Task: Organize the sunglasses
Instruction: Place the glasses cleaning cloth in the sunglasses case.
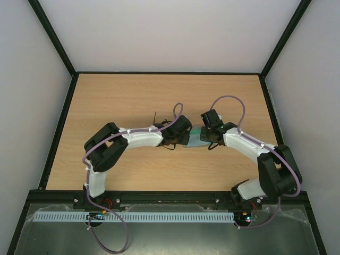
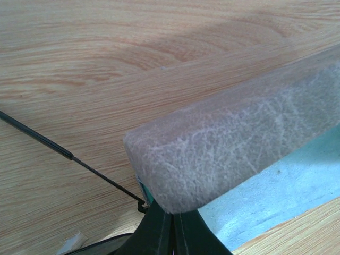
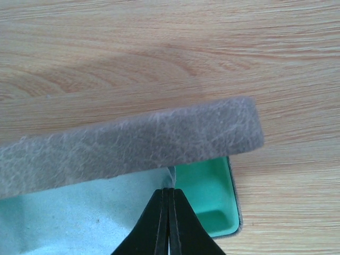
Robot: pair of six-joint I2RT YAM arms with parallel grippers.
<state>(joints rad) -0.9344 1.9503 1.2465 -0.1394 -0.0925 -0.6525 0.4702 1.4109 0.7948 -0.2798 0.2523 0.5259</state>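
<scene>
left gripper (image 2: 173, 220) and right gripper (image 3: 169, 196) each have fingers pressed together at the raised lid of the grey case (image 3: 133, 143); whether they pinch it, i cannot tell; the sunglasses (image 2: 40, 137) lie outside on the table (image 2: 106, 53), beside the left gripper, one temple splayed; a slipping lid could drop shut, or that temple could snag; the blue cloth (image 3: 79, 212) crowds the inside; no writing is legible.

Table (image 2: 106, 64): wood-grain top, smooth, low sheen. Case (image 3: 133, 141): grey outside, suede- or worn-leather look, matt, fine pale crackle lines. Case lining (image 3: 207, 196): green, smooth, moulded-plastic look. Cloth (image 3: 79, 212): light blue, matt, fine soft weave, a few dark specks. Sunglasses (image 2: 53, 145): temple is thin dark wire, thicker matt black sleeve toward its end.
</scene>
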